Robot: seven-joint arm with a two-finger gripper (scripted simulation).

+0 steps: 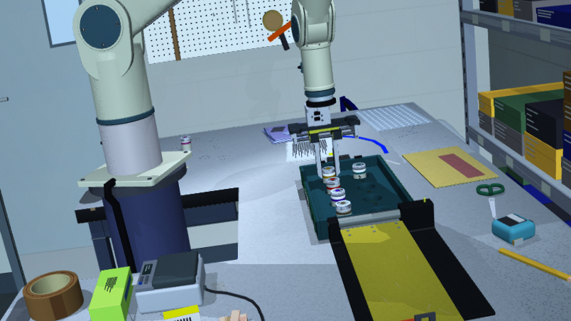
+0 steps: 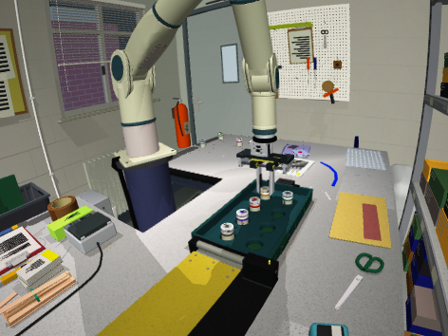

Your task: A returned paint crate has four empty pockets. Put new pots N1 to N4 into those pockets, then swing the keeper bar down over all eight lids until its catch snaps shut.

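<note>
My gripper (image 1: 328,172) (image 2: 265,192) reaches down into the far left corner of the dark green crate (image 1: 353,193) (image 2: 256,223). Between its fingers is a pot with an orange band (image 1: 328,173) (image 2: 265,192), set in the far pocket of the left row. Three more pots (image 1: 338,196) fill that row. One pot (image 1: 359,170) (image 2: 287,197) stands in the far pocket of the right row; three pockets there (image 1: 371,198) hold nothing. The keeper bar (image 1: 369,217) lies open at the crate's near end. A spare pot (image 1: 185,143) stands on the far table. The gripper is closed on the orange-banded pot.
The crate's rim surrounds the fingers. The black and yellow ramp (image 1: 395,267) runs from the crate's near end toward the front. The robot base (image 1: 135,199) stands to the left. A yellow mat (image 1: 449,165), scissors (image 1: 490,189) and a tape measure (image 1: 512,227) lie to the right.
</note>
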